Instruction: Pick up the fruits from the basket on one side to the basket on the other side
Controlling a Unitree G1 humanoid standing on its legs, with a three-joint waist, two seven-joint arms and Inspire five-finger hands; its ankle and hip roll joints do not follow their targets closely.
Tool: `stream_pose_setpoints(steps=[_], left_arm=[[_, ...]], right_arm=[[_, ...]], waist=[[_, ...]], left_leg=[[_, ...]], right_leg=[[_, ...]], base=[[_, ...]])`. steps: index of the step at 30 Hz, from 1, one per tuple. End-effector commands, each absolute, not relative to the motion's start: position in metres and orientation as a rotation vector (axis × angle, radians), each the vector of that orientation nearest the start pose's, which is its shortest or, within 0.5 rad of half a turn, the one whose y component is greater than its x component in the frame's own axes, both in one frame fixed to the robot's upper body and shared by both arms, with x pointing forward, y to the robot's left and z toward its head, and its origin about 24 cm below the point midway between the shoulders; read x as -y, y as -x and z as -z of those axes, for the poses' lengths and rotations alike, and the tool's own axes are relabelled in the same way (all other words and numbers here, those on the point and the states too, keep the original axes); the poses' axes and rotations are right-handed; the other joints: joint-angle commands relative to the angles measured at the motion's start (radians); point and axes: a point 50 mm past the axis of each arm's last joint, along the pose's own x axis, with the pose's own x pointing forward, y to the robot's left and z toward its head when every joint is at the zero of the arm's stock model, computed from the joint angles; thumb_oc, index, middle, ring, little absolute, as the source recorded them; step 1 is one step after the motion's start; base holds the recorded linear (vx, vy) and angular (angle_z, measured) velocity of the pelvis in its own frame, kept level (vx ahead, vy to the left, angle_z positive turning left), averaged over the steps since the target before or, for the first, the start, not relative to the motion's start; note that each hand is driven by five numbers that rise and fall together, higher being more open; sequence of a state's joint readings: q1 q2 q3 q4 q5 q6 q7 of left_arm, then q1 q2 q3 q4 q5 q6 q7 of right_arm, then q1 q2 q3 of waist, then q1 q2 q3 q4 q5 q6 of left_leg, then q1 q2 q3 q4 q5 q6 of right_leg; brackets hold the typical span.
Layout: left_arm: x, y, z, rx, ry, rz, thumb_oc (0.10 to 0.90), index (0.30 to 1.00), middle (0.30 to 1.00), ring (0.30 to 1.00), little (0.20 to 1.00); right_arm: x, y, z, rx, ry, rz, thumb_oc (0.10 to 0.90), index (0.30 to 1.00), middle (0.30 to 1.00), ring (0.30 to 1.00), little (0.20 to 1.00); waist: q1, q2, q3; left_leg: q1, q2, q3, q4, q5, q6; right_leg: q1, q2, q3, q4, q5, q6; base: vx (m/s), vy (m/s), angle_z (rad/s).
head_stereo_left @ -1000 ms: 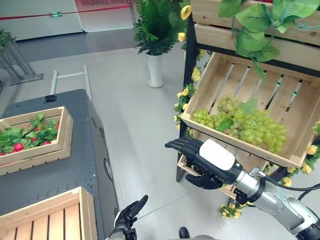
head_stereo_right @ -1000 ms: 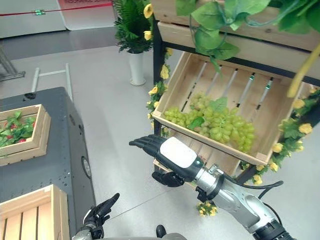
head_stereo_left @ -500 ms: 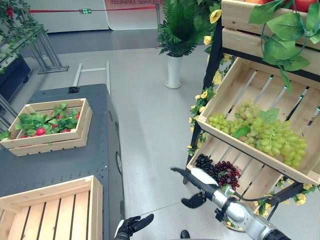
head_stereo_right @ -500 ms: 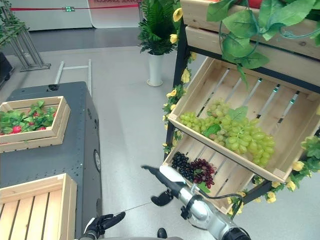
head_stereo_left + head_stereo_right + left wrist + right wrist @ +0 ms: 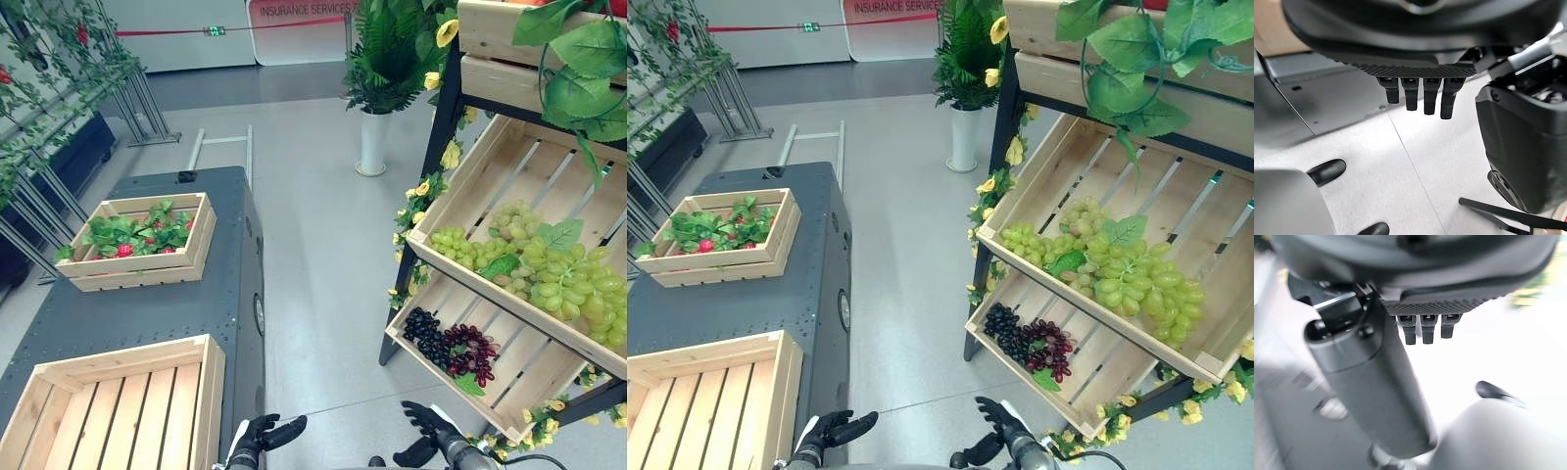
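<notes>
I see my left hand [image 5: 263,433] low at the bottom of the head view, over the floor just beside the grey cart [image 5: 127,318], fingers [image 5: 1424,98] straight and relaxed, holding nothing. My right hand [image 5: 423,419] sits low too, over the floor in front of the rack [image 5: 446,117], its fingers [image 5: 1422,330] straight and its thumb standing apart, empty as well. On the cart I have two wooden crates: the near crate [image 5: 211,392] shows bare slats, and the far crate [image 5: 201,235] holds green leaves with small red fruits [image 5: 124,250]. The rack stands to my right, well apart from the cart across the floor. Its middle crate [image 5: 460,171] is tilted toward me and carries green grapes [image 5: 549,279] with a few leaves lying on them. The lower crate [image 5: 431,367], tilted the same way, holds dark grapes [image 5: 446,345], black bunches to the left touching reddish ones to the right. Yellow flowers [image 5: 423,188] and leaves run along the rack's post. A white vase [image 5: 372,142] with a fern stands on the floor behind the rack.
</notes>
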State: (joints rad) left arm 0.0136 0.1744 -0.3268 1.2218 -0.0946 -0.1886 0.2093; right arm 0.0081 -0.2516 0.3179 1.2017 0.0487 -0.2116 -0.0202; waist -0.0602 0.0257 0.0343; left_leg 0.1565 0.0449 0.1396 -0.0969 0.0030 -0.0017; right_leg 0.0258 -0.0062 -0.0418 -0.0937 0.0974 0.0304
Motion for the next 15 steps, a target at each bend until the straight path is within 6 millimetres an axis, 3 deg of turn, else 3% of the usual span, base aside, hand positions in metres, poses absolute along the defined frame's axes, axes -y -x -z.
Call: stream_pose_setpoints(steps=[1, 7, 15], left_arm=[[-0.193, -0.117, 0.157, -0.977, -0.340, -0.035, 0.800, 0.900, 0.900, 0.900, 0.900], [-0.195, -0.111, 0.160, -1.015, -0.329, -0.007, 0.800, 0.900, 0.900, 0.900, 0.900], [-0.189, -0.121, 0.156, -0.968, -0.323, 0.075, 0.800, 0.900, 0.900, 0.900, 0.900]], right_arm=[[0.208, -0.125, 0.152, -0.969, 0.386, -0.150, 0.800, 0.900, 0.900, 0.900, 0.900], [0.198, -0.123, 0.153, -0.953, 0.401, -0.228, 0.800, 0.900, 0.900, 0.900, 0.900], [0.189, -0.135, 0.149, -0.891, 0.457, -0.309, 0.800, 0.900, 0.900, 0.900, 0.900]], waist=[[0.018, -0.030, 0.035], [0.028, -0.032, 0.041], [0.057, -0.025, 0.062]], left_leg=[[0.009, -0.090, -0.023, 0.010, -0.098, 0.056], [0.004, -0.092, -0.051, 0.010, -0.091, 0.052], [-0.001, -0.099, -0.089, 0.010, -0.083, 0.052]], right_leg=[[0.095, 0.010, -0.025, 0.006, -0.099, 0.024], [0.101, 0.011, -0.036, 0.006, -0.107, 0.020], [0.112, 0.007, -0.073, 0.007, -0.118, 0.012]], base=[[0.04, 0.000, -0.01], [0.02, -0.016, 0.13], [0.00, -0.016, 0.13]])
